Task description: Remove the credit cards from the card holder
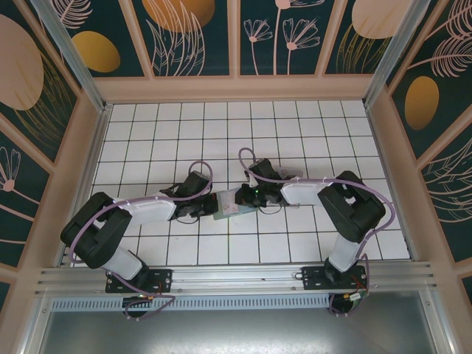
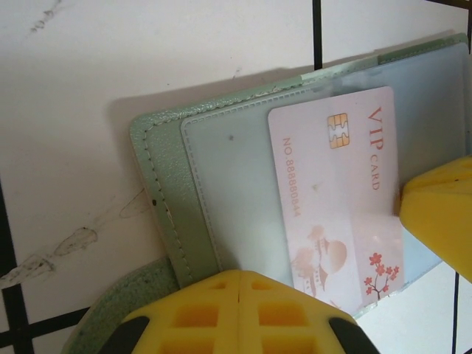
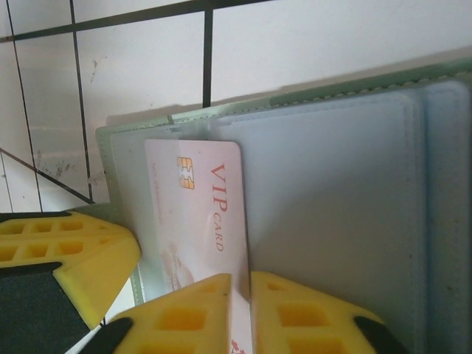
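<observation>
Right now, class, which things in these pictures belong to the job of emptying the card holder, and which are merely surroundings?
Part of the job:
- sage-green card holder, lying open
- pale pink VIP card with a chip
- left fingers, shut, at the holder's edge
- right fingers, slightly open, at the card's edge

Merely surroundings:
- white tiled table
- leaf-patterned walls

On a white tiled table (image 1: 310, 125), walled by panels (image 1: 195, 33) printed with leaves and flowers, two arms are seen bent inward from the near edge. The left gripper (image 1: 208, 204) and the right gripper (image 1: 248, 198) are brought close at the middle. A small pale green card holder (image 1: 228, 207) is laid flat between them.
</observation>
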Motion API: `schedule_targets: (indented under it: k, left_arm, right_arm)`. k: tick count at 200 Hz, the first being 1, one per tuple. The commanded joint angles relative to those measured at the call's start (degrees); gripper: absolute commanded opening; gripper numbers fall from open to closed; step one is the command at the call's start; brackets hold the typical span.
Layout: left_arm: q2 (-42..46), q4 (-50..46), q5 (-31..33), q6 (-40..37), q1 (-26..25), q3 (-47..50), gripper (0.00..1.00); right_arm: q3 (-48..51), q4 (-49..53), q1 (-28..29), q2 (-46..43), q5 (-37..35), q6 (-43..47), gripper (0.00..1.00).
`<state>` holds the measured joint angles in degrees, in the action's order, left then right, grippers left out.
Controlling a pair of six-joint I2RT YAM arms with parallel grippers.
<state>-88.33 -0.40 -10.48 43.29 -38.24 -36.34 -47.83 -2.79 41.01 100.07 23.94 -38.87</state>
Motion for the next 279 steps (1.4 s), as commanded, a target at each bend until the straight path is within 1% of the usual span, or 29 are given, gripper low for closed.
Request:
schedule_targets:
  k: [1, 14, 36, 63, 70, 105, 129, 191, 220, 226, 241, 254, 266, 279]
  left_arm:
    - [-1.3, -3.6, 0.1, -0.5, 0.1, 0.4, 0.00]
    - [-1.3, -3.6, 0.0, -0.5, 0.1, 0.6, 0.00]
    - [-1.3, -3.5, -0.2, -0.6, 0.1, 0.5, 0.00]
    - [-1.3, -3.5, -0.2, -0.5, 0.1, 0.5, 0.00]
    - [-1.3, -3.6, -0.3, -0.7, 0.2, 0.5, 0.00]
    - [-1.0, -5.2, 1.5, -2.2, 0.2, 0.0, 0.00]
    - [-0.8, -6.4, 2.9, -3.4, 0.2, -0.2, 0.00]
    - [0.2, -7.8, 4.5, -5.0, 0.1, -1.1, 0.00]
    - [1.7, -8.0, 3.6, -5.3, 0.2, -2.6, 0.00]
    - [2.2, -8.1, 3.5, -5.4, 0.1, -3.0, 0.02]
    - [3.6, -8.3, 3.7, -5.5, 0.1, -4.2, 0.11]
    - [4.9, -8.2, 3.8, -5.6, 0.2, -5.1, 0.25]
    - [6.2, -8.1, 4.3, -5.5, 0.1, -6.0, 0.34]
    - [7.6, -7.9, 5.1, -5.4, 0.2, -7.1, 0.50]
  right_arm:
    - [-1.4, -1.0, 0.4, 1.7, 1.3, 0.6, 0.20]
    - [-1.7, -1.5, 0.4, 2.6, 1.8, 0.4, 0.20]
    - [-2.1, -2.1, 0.4, 3.7, 2.5, 0.2, 0.16]
    - [-2.3, -1.4, 0.4, 3.7, 2.0, 0.3, 0.05]
    - [-2.3, -1.0, 0.3, 3.5, 1.7, 0.5, 0.00]
    - [-1.1, 0.4, -1.1, 1.2, 1.0, 1.4, 0.00]
    - [-1.1, 3.2, -2.6, -1.3, 0.2, 3.3, 0.00]
    - [-2.7, 12.6, -7.7, -8.2, -2.3, 9.5, 0.00]
    - [-6.5, 19.1, -8.2, -11.8, -5.8, 14.3, 0.00]
    - [-7.5, 20.5, -8.2, -12.7, -6.8, 15.3, 0.00]
    - [-10.0, 24.3, -8.2, -14.7, -9.3, 18.2, 0.00]
    - [-11.9, 27.3, -8.2, -16.5, -11.7, 21.6, 0.00]
    - [-13.2, 29.9, -8.1, -18.6, -14.4, 25.1, 0.00]
    - [-13.9, 32.0, -8.1, -21.1, -17.3, 29.4, 0.00]
